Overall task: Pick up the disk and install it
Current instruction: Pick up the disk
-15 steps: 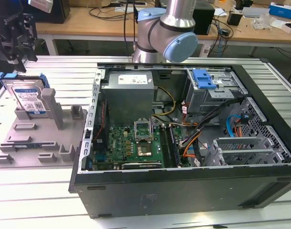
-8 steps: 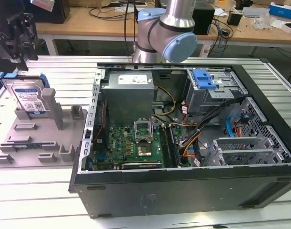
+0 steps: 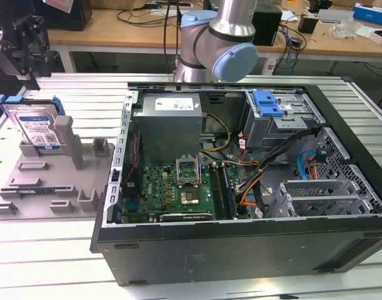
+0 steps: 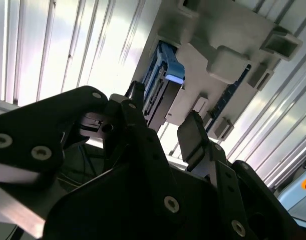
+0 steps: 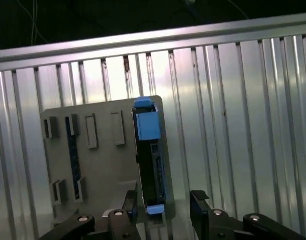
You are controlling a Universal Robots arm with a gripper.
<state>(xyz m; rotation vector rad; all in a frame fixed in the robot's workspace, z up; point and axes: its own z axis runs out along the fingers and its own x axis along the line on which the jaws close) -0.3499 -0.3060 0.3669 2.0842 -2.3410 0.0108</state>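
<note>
Below your gripper [image 5: 165, 200], spread wide and holding nothing, the disk [image 5: 148, 150] stands on edge in the grey holder [image 5: 102, 167], its long top edge running square to the finger gap, offset toward one finger.

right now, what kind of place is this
Likely a robotics lab or assembly test bench: a robot arm rises behind an open computer case on a ribbed metal table, the disk stands in a grey fixture beside it, and cable-strewn desks line the back.
</note>
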